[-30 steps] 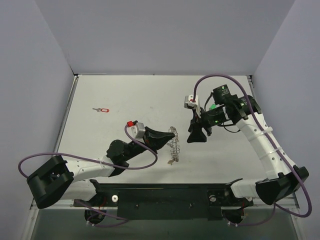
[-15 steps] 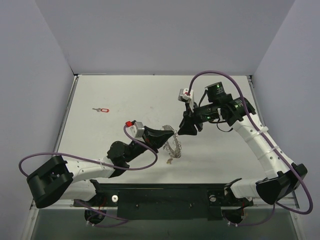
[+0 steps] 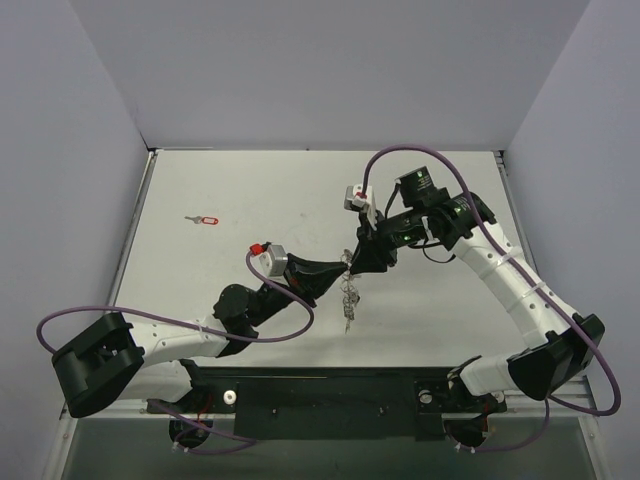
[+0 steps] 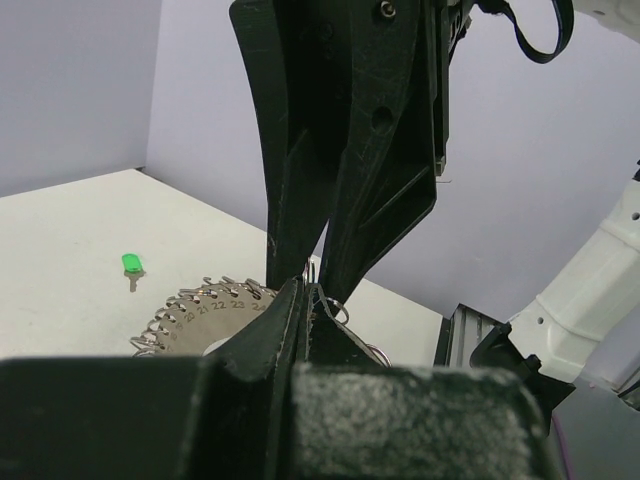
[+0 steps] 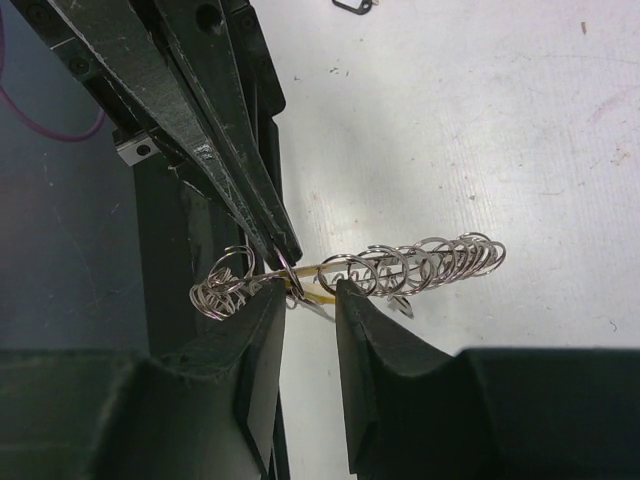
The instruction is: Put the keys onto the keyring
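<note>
The keyring [image 3: 348,288], a silver hoop rimmed with small wire loops, is held off the table edge-on. My left gripper [image 3: 338,272] is shut on its rim; in the left wrist view the fingertips [image 4: 296,300] pinch it beside the numbered disc [image 4: 205,312]. My right gripper [image 5: 310,295] faces it from the right [image 3: 362,262], open by a narrow gap, straddling the rim and a yellow key [image 5: 330,299]. A red key [image 3: 205,219] lies far left on the table. A green key [image 4: 131,264] lies beyond the ring.
A small dark object [image 5: 352,5] lies on the white table [image 3: 450,320] past the ring. Grey walls enclose the table on three sides. Purple cables loop over both arms. The black base rail [image 3: 320,395] runs along the near edge.
My right arm has swung left up to the keyring, its jaws narrowing. My left gripper has kept hold of the ring.
</note>
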`<state>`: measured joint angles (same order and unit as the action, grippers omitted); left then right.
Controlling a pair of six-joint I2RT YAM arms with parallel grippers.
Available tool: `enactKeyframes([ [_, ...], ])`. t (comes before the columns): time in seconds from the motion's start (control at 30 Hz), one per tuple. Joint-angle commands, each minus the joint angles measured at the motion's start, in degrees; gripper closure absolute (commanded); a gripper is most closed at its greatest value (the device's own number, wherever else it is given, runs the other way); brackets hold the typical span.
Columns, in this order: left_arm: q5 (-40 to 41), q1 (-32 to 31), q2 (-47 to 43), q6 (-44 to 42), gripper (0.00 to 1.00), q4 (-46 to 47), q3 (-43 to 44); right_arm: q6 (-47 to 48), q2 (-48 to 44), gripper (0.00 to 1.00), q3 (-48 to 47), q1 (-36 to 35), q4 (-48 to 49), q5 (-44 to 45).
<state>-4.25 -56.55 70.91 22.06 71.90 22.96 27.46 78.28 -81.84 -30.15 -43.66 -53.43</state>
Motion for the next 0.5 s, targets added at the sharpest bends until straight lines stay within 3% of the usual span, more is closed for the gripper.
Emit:
enactKeyframes([
  [0.0,0.91,-0.4,-0.78,0.96,1.0,13.0,0.86,2.07,0.56,0.78,-2.62,-0.61,-1.95,-1.59],
  [0.47,0.56,-0.49,0.19,2.02,1.0,13.36,0.77,7.25,0.38,0.8,-3.76,-0.61,-5.29,-5.19],
])
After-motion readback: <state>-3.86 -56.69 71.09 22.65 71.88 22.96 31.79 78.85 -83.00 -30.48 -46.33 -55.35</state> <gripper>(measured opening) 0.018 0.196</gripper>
